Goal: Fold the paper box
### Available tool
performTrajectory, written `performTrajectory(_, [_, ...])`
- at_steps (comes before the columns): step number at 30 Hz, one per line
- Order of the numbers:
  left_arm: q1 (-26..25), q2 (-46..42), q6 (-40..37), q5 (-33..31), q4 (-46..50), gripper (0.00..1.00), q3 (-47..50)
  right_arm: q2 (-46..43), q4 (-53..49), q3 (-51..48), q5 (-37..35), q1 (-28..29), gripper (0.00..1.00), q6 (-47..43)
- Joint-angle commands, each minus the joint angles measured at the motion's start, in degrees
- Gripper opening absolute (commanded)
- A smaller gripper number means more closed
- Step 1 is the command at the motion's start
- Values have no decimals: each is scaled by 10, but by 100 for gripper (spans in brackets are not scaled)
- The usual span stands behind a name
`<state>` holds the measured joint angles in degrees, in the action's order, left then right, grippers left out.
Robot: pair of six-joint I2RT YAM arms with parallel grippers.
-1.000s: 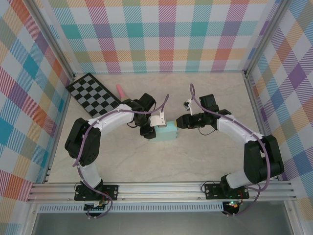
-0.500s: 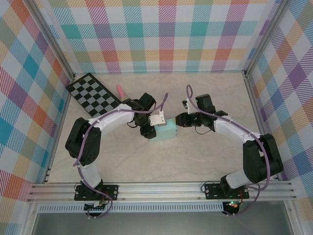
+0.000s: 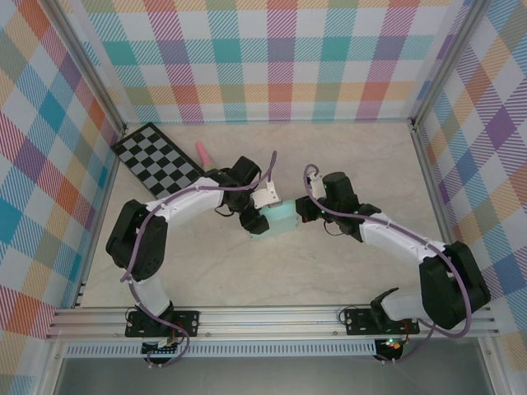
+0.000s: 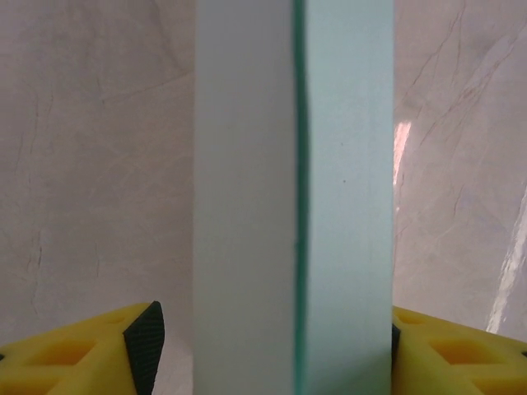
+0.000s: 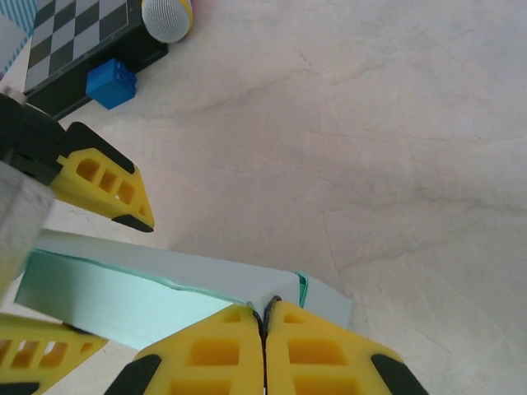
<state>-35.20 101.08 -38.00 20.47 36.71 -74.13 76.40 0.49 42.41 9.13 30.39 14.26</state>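
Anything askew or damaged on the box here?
Slightly: on the paper box the seam sits unflush, its green edge wavy, and a corner tab pokes out beside the right gripper, whose jaws are shut. No tears visible.

A pale, marble-patterned table (image 3: 329, 263) is carrying everything. A black-and-grey checkerboard (image 3: 156, 158) is lying flat at its far left corner, a pink stick (image 3: 202, 151) is resting just beside the board's far right end, and a small blue brick (image 5: 110, 82) is sitting against the board's edge. The mint paper box (image 3: 278, 219) is sitting mid-table.
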Motion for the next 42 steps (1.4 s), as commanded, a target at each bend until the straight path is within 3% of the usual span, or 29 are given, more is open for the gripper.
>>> performTrajectory(1, [11,-54,63,53,-79,68,22,0,-17,-36,-16,14,3,-5])
performTrajectory(9, [65,-169,267,52,-183,73,84,-10,-9,-38,-67,29,3,12])
performTrajectory(11, [70,-200,286,66,-203,75,115,-11,-8,-37,-77,35,3,17])
performTrajectory(18, [73,-242,216,75,-256,76,213,-18,-27,-10,-92,42,3,17])
performTrajectory(27, [128,-288,111,116,-251,79,225,-4,-55,23,-89,42,2,-12])
performTrajectory(32, [142,-312,138,127,-289,81,254,-9,-65,28,-91,44,2,-15])
performTrajectory(33, [143,-317,138,126,-292,84,260,-9,-67,30,-94,44,2,-17])
performTrajectory(34, [143,-322,137,123,-297,94,266,-9,-69,31,-96,44,2,-19])
performTrajectory(36, [148,-332,136,113,-309,100,277,-8,-73,34,-94,44,2,-24])
performTrajectory(42, [186,-337,186,82,-368,100,301,-6,-73,38,-90,44,1,-43])
